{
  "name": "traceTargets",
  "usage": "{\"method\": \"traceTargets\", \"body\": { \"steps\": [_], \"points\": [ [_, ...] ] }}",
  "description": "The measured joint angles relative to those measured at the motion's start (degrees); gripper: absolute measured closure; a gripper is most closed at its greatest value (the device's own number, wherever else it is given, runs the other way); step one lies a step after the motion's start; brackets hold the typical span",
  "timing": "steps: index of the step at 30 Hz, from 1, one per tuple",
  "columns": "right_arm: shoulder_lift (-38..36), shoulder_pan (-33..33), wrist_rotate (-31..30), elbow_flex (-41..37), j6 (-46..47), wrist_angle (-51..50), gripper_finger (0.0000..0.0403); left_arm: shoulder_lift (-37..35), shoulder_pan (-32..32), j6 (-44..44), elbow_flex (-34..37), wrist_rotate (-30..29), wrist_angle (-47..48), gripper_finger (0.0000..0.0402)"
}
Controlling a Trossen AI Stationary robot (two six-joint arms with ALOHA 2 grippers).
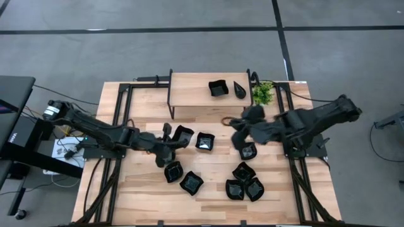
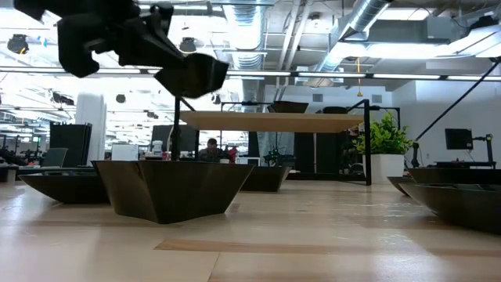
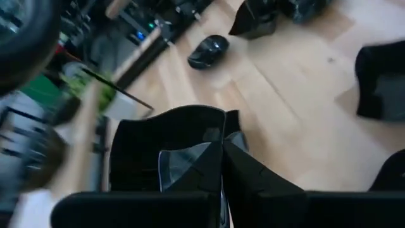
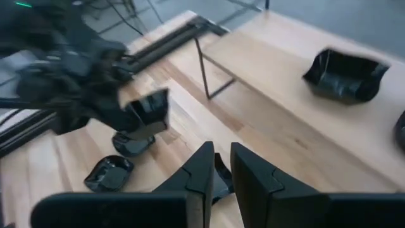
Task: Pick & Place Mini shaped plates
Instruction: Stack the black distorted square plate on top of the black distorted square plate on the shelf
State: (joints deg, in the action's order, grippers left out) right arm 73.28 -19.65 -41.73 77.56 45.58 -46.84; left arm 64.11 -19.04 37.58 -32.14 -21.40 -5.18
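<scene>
While a square plate point(image 1: 183, 135) is clamped by its rim in the left gripper point(image 1: 172, 140) above the table's middle, it should be kept level and carried far to the raised shelf point(image 1: 189, 88), set beside the two dishes point(image 1: 218, 88) there. Whether the right gripper point(image 1: 243, 129), hovering right of centre, holds anything cannot be told.

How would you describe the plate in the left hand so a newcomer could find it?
Start from the raised wooden shelf at the table's far edge and drop to its front left corner. There the left hand grips a square black plate, the only one tilted and lifted off the tabletop.
</scene>
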Motion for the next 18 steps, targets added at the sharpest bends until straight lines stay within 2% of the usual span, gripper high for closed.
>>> {"method": "traceTargets", "body": {
  "steps": [2,6,13,18],
  "points": [
    [3.2,1.1,0.1,0.0,2.0,1.2,0.0354,0.0,-1.9,4.2,0.0,-2.4,0.1,0.0387],
    [9.4,4.0,0.8,0.0,1.5,7.7,0.0353,1.2,-4.1,8.5,0.0,-2.8,0.4,0.0389],
    [16.3,10.5,13.4,0.3,-10.1,23.1,0.0332,4.0,-4.7,8.5,0.0,-2.6,0.4,0.0391],
    [21.5,14.2,19.0,3.2,-16.6,23.3,0.0304,5.3,-4.7,8.5,0.0,0.6,0.2,0.0394]
  ]
}}
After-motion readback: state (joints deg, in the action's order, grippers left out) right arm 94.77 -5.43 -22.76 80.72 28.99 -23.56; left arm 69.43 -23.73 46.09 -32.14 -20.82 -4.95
